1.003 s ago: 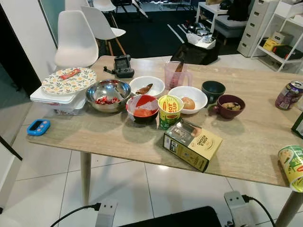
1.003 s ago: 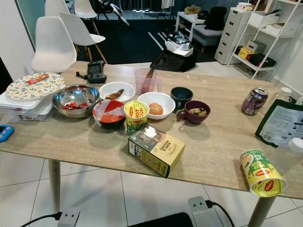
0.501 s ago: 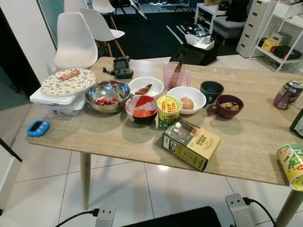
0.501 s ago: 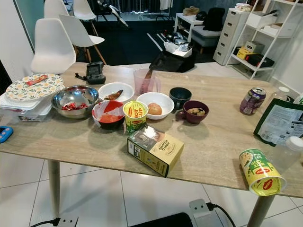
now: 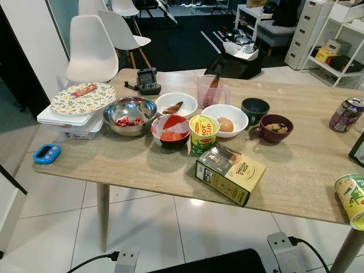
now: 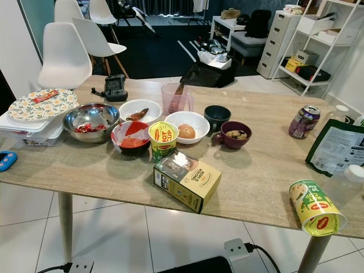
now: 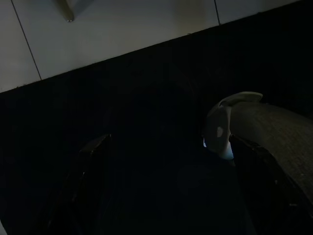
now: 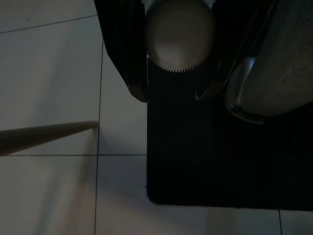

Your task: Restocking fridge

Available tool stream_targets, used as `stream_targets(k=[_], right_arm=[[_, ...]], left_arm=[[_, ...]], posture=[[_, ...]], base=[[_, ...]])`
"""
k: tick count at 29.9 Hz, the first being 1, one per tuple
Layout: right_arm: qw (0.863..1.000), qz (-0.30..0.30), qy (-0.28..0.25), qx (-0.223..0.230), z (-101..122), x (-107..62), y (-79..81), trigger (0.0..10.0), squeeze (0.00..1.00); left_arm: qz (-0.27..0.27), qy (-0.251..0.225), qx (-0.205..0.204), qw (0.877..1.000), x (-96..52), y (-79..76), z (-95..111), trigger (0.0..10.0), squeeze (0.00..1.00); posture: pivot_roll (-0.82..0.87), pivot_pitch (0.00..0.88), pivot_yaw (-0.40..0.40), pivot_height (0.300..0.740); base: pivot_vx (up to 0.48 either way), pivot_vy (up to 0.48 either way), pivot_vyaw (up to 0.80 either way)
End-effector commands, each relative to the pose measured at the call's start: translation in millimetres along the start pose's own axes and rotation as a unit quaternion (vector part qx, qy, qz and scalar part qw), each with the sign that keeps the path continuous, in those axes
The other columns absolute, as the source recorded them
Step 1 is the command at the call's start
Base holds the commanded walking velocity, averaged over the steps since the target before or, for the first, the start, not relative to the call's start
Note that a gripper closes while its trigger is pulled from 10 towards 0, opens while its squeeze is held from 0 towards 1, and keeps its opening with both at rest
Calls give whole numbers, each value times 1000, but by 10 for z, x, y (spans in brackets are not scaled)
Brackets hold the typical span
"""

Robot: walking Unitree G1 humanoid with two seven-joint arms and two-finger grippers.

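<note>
Black fingers of the left gripper (image 7: 166, 186) hang spread apart over dark flooring; the right gripper (image 8: 171, 93) has its jaws parted too, above white tiles. On the wooden worktop (image 6: 256, 170), a yellow box (image 6: 187, 181) lies just before an upright noodle cup (image 6: 163, 140).

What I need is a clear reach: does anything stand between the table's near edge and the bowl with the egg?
Yes. The yellow box lies flat right in front of the bowl, and the Hot Cup stands by its front left rim. The left hand and right hand hang over the floor.
</note>
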State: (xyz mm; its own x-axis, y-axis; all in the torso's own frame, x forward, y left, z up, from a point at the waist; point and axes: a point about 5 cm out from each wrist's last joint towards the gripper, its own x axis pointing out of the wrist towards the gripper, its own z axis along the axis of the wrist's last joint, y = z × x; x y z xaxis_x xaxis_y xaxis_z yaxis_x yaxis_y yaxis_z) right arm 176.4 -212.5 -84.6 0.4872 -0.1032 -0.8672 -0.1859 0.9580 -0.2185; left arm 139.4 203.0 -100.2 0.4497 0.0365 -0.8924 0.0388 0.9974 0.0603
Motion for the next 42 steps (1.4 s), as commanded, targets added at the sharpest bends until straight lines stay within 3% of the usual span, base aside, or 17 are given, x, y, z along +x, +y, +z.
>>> stream_targets(k=[1,42], right_arm=[[1000,-2,7,4,-43,-3,15,10000,0],[1000,-4,15,1,-119,-13,-4,10000,0]], left_arm=[[0,12,3,1000,-1,-25,-46,10000,0],[1,24,5,1000,-10,-50,-125,10000,0]], posture=[[-5,0,-41,740],[-10,0,-42,740]], base=[[0,0,0],[-278,0,0]])
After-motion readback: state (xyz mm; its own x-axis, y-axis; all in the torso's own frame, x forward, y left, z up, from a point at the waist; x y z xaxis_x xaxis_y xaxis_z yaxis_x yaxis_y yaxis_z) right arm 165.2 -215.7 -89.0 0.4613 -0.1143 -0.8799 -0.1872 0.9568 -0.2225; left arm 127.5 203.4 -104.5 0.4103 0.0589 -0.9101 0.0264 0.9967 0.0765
